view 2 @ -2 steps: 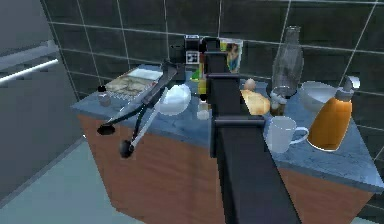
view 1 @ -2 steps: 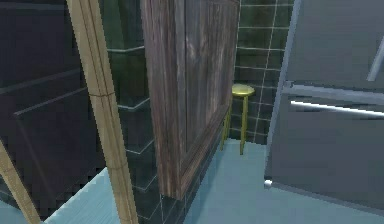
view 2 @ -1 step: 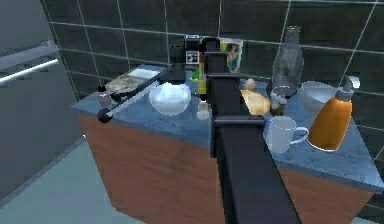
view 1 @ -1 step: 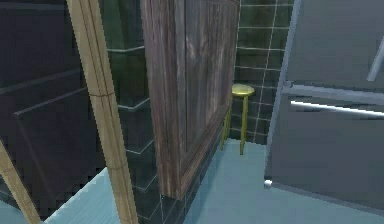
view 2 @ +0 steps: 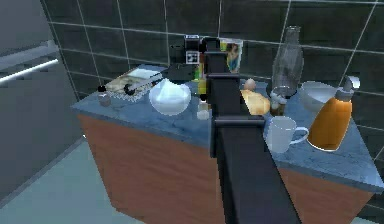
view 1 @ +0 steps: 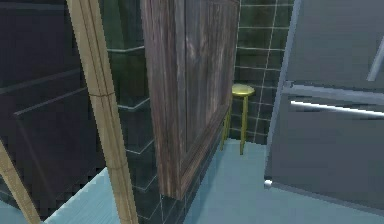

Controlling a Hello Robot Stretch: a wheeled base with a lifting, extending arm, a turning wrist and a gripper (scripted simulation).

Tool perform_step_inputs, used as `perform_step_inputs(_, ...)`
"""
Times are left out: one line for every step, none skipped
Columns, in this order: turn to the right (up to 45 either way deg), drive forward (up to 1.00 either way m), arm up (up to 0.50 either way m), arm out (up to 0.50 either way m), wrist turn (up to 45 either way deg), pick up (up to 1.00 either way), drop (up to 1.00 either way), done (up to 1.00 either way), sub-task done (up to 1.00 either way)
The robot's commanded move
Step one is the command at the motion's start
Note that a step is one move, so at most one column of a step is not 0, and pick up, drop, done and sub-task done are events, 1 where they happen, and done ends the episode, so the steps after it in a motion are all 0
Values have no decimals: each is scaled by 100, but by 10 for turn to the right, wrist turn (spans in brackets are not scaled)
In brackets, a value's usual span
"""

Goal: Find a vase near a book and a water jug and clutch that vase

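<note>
The robot's dark arm reached out across a blue-topped desk with a brown wooden front, set against a wall of dark tiles. The pincer showed at the arm's far end, near the back of the desk. Small items stood around and behind it, so it could not be told how its fingers stood or whether it carried anything.

Left of the arm, a white rounded vessel stood on the desk just beside a flat book. Right of the arm, a tall clear glass vessel rose near the wall, with an orange jug, a white mug and a white bowl close by. Which of the two vessels was the vase could not be told for certain. A yellowish lump lay beside the arm. A grey fridge stood at the arm side view's left.

Ahead of the robot, a weathered wooden panel stood before a yellow stool on a pale blue floor, with a grey appliance at the forward view's right.
</note>
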Motion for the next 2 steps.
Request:
perform_step_inputs(0,0,0,0,270,0,0,0,0)
perform_step_inputs(0,0,-10,0,0,0,0,0,0)
